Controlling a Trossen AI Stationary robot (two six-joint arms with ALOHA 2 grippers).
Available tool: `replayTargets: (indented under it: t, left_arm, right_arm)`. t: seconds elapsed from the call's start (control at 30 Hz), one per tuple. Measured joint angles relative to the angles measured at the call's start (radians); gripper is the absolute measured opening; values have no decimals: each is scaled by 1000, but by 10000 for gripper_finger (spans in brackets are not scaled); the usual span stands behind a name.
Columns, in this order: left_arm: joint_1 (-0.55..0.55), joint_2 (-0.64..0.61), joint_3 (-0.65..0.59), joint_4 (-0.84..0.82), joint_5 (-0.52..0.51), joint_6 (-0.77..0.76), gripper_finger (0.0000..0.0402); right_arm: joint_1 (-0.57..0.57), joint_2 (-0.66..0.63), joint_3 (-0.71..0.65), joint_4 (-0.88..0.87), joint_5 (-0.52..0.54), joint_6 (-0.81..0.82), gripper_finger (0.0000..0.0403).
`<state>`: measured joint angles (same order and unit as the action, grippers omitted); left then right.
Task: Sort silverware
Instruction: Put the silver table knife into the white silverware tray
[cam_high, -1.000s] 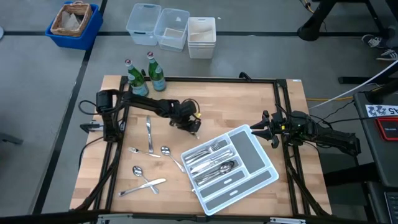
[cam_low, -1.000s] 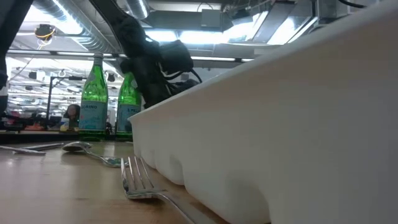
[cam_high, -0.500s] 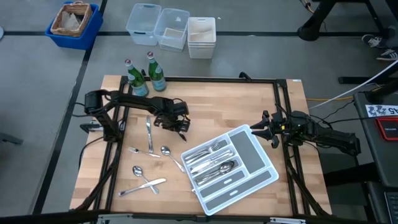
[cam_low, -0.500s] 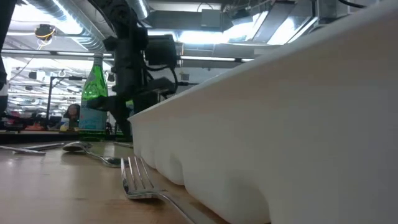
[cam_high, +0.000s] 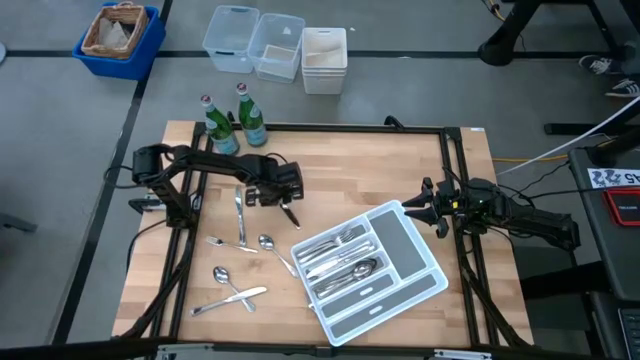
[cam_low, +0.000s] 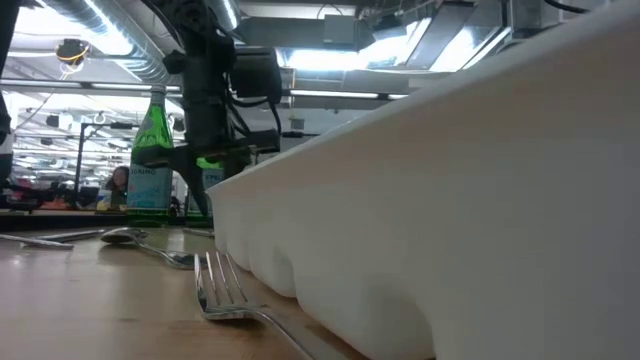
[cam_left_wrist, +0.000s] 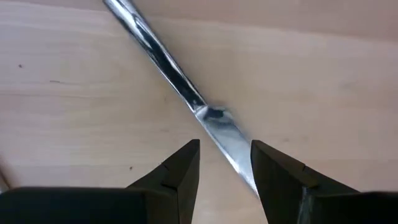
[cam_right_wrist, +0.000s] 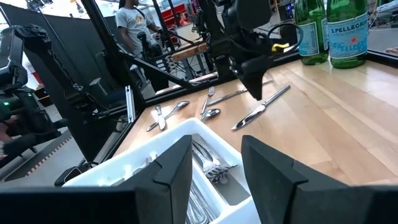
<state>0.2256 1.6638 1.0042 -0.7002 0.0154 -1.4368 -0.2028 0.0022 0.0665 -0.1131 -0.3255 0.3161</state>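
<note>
Over the middle of the wooden table (cam_high: 380, 170), the left gripper (cam_high: 290, 211) hangs with its two dark fingers (cam_left_wrist: 180, 171) apart. A shiny knife (cam_left_wrist: 186, 99) lies flat on the wood just under it, running slantwise through the gap between the fingers. The fingers are not squeezing the knife, and nothing is held.

Just beside the gripper, toward the left edge of the table, another knife (cam_high: 240, 215) lies on the wood. Near it are a fork (cam_high: 225, 244) and a spoon (cam_high: 268, 243). Closer to the front edge lie one more spoon (cam_high: 222, 275) and a knife (cam_high: 232, 298). Some of these pieces cross or touch each other.

To the right sits the white tray (cam_high: 410, 245), turned at a slant. Forks and spoons already lie in its narrow slots (cam_high: 340, 255). Its wide slot is bare.

The right gripper (cam_high: 425, 208) waits near the right edge, just off the tray's corner, fingers apart and empty.

Two green bottles (cam_high: 232, 120) stand at the back left corner. The back middle of the table is open wood.
</note>
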Motion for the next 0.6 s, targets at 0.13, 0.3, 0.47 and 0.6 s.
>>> replayTargets:
  t: [0.13,0.3,0.47,0.6]
  left_arm:
    - [17,1,0,0,-66,-172,133]
    - [27,12,0,3,-74,-287,133]
    - [15,24,0,0,-67,-350,133]
    - [11,36,1,-12,-63,-383,133]
  right_arm:
    - [0,0,0,0,0,0,143]
    - [0,0,0,1,0,0,143]
    - [0,0,0,1,0,0,143]
    - [0,0,0,2,0,0,143]
